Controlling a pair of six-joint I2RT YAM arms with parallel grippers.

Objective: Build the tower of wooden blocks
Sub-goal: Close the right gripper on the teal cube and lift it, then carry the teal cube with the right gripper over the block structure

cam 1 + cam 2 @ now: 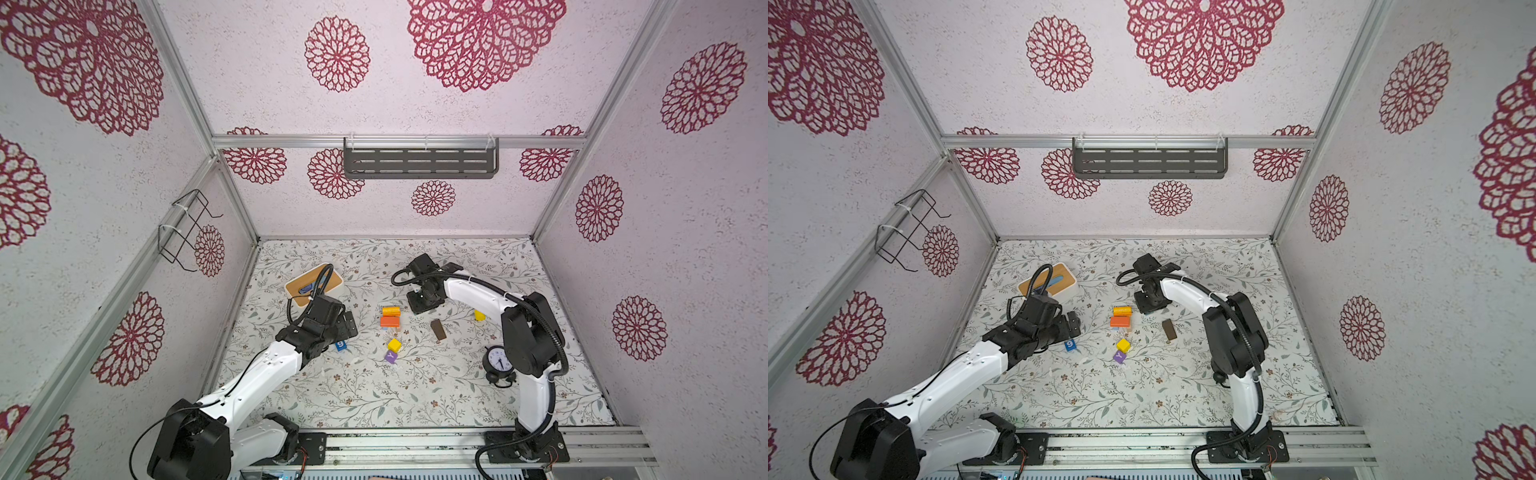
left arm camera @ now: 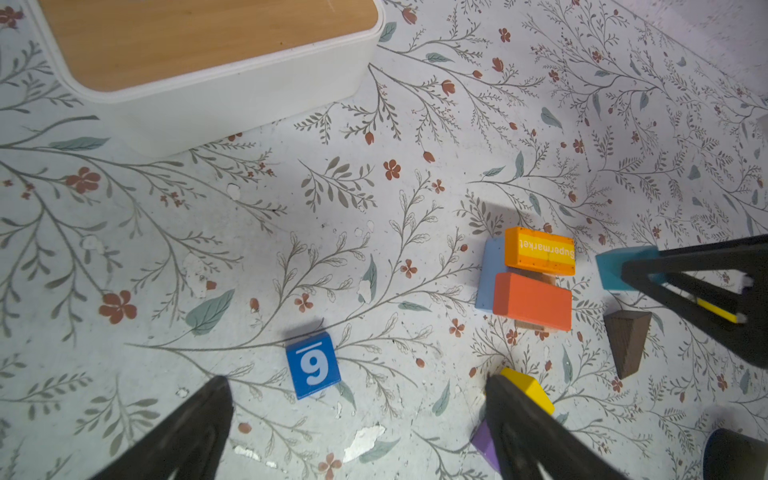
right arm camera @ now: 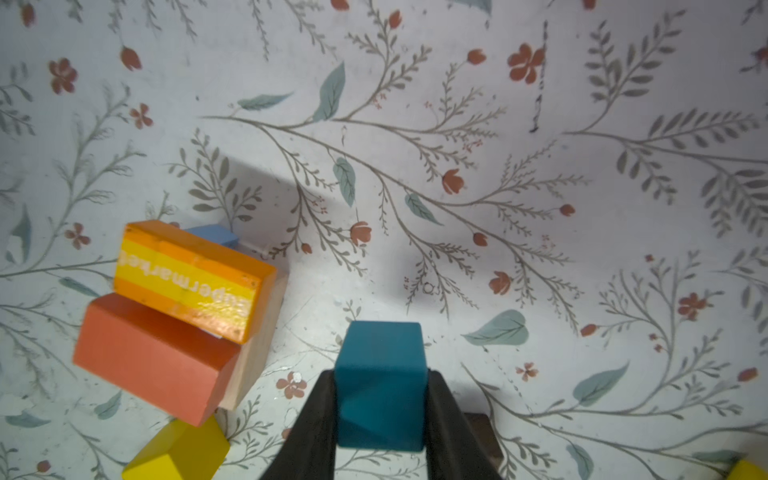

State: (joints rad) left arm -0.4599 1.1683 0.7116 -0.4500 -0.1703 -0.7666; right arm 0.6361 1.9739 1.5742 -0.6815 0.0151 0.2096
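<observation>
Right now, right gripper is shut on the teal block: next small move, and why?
Probably lift the teal block straight up. The right gripper pinches both its sides, and the stack stands close beside; its top, the orange Supermarket block, is bare.

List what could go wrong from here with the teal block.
1. The right claw pinches the teal block with much of it sticking out past the fingertips; it might twist on release.
2. On the stack, the Supermarket block and orange block sit askew, overhanging the tan block; added weight could tip them.
3. The yellow cube lies close by; a lowering claw may knock it.
</observation>
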